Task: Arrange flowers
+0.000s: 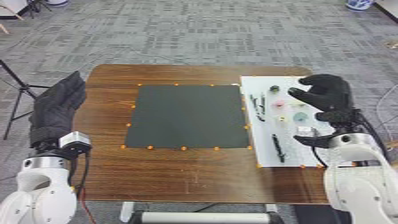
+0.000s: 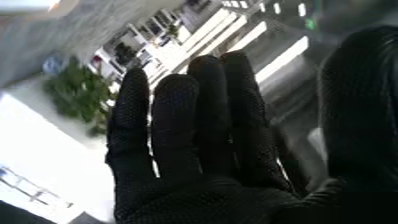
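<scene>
- Hovering by the white board (image 1: 266,161) at the robot's right, the right hand (image 1: 330,94) has its fingers relaxed, the thumb well apart from them, nothing between.
- At the table's left edge, the left hand (image 1: 59,104) points away from the robot, its fingers straight and close together.
- On the white board lie a pink flower (image 1: 280,104), a teal flower (image 1: 300,116) and a dark flower (image 1: 274,89), with dark stems (image 1: 259,107) beside them.
- Left of the board, a dark square mat (image 1: 187,117) rests on the brown table (image 1: 178,175), orange dots around its edge.
</scene>
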You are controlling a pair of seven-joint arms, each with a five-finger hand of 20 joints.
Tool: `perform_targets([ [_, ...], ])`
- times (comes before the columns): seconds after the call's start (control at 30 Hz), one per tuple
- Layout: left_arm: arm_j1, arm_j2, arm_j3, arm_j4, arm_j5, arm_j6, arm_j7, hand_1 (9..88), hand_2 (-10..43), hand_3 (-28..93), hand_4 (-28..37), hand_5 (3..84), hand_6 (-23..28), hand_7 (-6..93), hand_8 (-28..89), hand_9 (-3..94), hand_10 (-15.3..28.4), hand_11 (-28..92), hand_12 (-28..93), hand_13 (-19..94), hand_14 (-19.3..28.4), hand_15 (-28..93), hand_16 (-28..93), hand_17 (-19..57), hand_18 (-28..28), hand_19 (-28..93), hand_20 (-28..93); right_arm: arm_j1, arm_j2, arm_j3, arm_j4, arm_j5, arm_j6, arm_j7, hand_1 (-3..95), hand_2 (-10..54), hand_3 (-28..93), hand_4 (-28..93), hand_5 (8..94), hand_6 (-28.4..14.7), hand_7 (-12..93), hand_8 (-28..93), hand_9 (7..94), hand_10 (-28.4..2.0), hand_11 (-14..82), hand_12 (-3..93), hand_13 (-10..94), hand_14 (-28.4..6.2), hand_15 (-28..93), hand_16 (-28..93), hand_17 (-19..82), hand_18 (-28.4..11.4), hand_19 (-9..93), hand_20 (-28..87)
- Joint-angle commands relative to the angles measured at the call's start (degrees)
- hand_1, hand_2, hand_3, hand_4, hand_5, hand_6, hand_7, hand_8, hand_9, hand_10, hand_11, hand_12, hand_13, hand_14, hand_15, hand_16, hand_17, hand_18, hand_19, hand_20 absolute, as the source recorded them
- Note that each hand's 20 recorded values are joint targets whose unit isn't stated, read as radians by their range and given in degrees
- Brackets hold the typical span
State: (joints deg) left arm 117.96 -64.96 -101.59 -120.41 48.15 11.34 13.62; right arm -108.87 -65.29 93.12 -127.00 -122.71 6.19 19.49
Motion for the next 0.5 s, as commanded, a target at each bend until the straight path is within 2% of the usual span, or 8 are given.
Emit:
perform_targets([
  [0.03, 1.2, -0.42, -0.4, -0.77, -0.6, 1.51, 0.73, 28.7, 12.1, 74, -28.3, 47.2, 8.7, 9.9, -9, 33.1, 14.6, 19, 5, 23, 14.7, 21, -5, -6.2, 13.4, 37, 6, -3.9, 2.9, -0.9, -1.9, -17.8, -5.2, 3.5, 37.1, -9.5, 44, -28, 55.4, -4.8, 35, -12, 47.8, -17.2, 57.5, 45.8, 43, -18.3, 77, 46, 20, -22.4, 70, 41],
  [0.17, 1.4, -0.28, -0.71, -0.76, -0.55, 1.39, 0.77, 28.3, 12.4, 74, -28.3, 47.5, 8.9, 10.2, -9, 33.6, 14.8, 20, 6, 23, 15.0, 21, -5, -6.1, 13.4, 37, 6, -5.4, 4.7, -2.2, -2.9, -23.3, -8.1, 6.4, 36.6, -9.5, 42, -28, 57.2, -5.5, 37, -11, 49.6, -18.1, 57.6, 47.7, 45, -18.9, 77, 46, 21, -23.4, 71, 41],
  [0.33, 1.4, -0.23, -0.94, -0.72, -0.87, 1.53, 0.76, 27.9, 12.5, 74, -28.3, 47.7, 8.9, 10.4, -9, 34.0, 14.8, 20, 6, 23, 15.1, 22, -5, -6.1, 13.5, 37, 6, -7.5, 6.6, -4.9, -2.3, -26.7, -8.3, 9.1, 28.3, -9.5, 56, -28, 58.2, -5.8, 41, -12, 51.3, -18.9, 58.9, 50.9, 47, -19.8, 78, 49, 22, -24.3, 72, 42],
  [0.5, 1.4, 0.02, -0.99, -0.79, -0.67, 1.31, 0.67, 27.6, 12.6, 74, -28.3, 47.9, 9.0, 10.5, -9, 34.2, 14.8, 20, 6, 23, 15.2, 22, -6, -6.0, 13.5, 37, 6, -6.9, 7.2, -7.2, -1.1, -27.0, -12.6, 12.3, 27.4, -9.5, 60, -28, 58.5, -6.0, 41, -12, 51.7, -19.1, 58.8, 51.4, 47, -20.1, 78, 49, 22, -25.0, 73, 42],
])
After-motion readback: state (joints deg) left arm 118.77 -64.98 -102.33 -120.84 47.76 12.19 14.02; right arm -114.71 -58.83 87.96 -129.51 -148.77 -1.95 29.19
